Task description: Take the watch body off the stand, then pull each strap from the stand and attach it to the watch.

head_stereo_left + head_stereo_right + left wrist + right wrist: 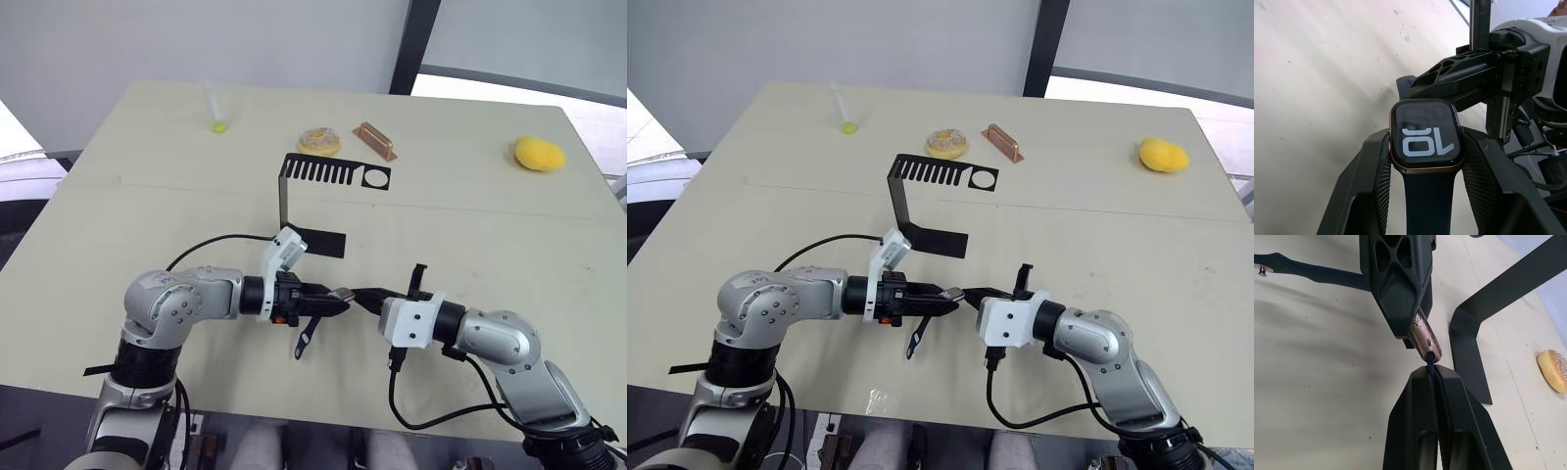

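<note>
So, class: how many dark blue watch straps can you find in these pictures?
2. One strap hangs from the watch body held in the left gripper. The other strap is pinched in the right gripper, its end meeting the watch.

A black screen with white digits and a coppery rim is shown on the watch body [1426,135], from which a dark blue strap [1425,203] hangs. The stand [333,174] is black, comb-slotted; the table [490,225] is pale beige.
</note>
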Tool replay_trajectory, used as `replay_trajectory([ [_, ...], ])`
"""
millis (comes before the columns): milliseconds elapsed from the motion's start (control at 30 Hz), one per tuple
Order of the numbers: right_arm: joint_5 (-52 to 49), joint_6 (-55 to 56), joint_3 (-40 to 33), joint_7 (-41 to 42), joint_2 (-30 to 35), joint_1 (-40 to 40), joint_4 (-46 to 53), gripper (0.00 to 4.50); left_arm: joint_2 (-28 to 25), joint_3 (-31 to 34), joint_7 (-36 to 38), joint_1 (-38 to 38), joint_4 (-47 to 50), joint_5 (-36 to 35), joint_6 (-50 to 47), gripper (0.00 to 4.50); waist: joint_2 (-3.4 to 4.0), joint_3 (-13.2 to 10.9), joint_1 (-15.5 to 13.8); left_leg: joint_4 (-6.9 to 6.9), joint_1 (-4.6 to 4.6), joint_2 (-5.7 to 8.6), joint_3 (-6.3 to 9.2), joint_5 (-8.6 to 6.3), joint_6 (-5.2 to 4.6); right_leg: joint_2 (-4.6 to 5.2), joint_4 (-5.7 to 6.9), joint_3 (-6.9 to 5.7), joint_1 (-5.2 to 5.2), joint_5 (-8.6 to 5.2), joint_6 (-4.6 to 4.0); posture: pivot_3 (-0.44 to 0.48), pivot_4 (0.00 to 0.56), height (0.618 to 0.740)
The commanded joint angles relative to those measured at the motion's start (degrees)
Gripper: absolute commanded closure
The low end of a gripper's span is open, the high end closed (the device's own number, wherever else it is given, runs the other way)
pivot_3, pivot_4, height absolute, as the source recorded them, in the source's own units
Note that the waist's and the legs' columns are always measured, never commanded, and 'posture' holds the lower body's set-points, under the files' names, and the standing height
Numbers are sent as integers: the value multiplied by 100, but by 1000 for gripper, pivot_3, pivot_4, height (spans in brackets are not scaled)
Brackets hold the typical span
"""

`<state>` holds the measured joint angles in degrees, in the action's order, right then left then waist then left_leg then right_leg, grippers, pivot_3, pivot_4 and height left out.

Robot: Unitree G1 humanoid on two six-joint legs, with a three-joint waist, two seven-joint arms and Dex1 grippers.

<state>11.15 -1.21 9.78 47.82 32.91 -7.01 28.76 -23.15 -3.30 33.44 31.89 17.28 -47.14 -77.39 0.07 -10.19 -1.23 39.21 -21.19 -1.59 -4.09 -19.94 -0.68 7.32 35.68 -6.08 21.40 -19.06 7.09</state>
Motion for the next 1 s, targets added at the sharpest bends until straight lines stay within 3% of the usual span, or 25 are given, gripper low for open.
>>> replay_trajectory([
  [33,-231,246,207,-94,-155,-225,392,4500,190,-412,145,53,233,-132,17,2915,0,0,0,0,0,0,0,0,0,0,0,0,0,0,0,0,150,740],
  [133,-486,-98,23,0,-105,-73,458,4500,50,-390,295,-11,285,-129,151,2915,0,0,1,0,0,0,0,0,0,0,0,0,0,0,0,0,150,740],
  [233,-656,-94,-154,114,98,79,453,3573,-168,-388,528,-56,315,-122,346,2915,0,0,-8,0,0,-1,1,0,0,0,0,-1,0,0,0,0,150,740],
  [467,-1033,374,-832,231,818,548,389,33,-928,-300,1400,-286,311,4,1183,2915,0,0,-1,-1,0,-2,-1,1,1,-1,-2,1,1,0,0,0,150,740],
  [567,-1403,483,-1355,244,1022,946,447,10,-1280,-309,2090,-583,331,498,2487,2915,0,0,-5,-2,-2,-2,-1,0,1,0,-4,0,1,0,0,0,150,740],
  [700,-2635,340,-2253,330,956,1514,638,10,-1382,-345,3171,-1069,-177,2026,6193,2915,1,0,-12,-2,0,-2,-8,0,1,-1,-8,0,1,0,-1,0,150,740],
  [800,-3167,330,-2973,360,903,2008,703,10,-1300,-204,3671,-1156,-846,2576,8253,2915,1,0,-37,-3,1,1,-15,0,0,-2,-9,0,1,0,-1,0,150,740],
  [867,-3435,366,-3322,433,910,2288,772,10,-1360,-182,4041,-1171,-1161,2716,9158,2915,-2,1,-32,-3,1,2,-19,-2,-3,1,-10,0,0,0,-1,0,150,740],
  [1000,-4536,83,-3980,596,839,2861,973,10,-1210,-78,4090,-1045,-1422,2559,9568,2915,-1,2,-26,-3,2,-4,-19,-3,-7,1,-5,1,1,0,0,0,150,740],
])
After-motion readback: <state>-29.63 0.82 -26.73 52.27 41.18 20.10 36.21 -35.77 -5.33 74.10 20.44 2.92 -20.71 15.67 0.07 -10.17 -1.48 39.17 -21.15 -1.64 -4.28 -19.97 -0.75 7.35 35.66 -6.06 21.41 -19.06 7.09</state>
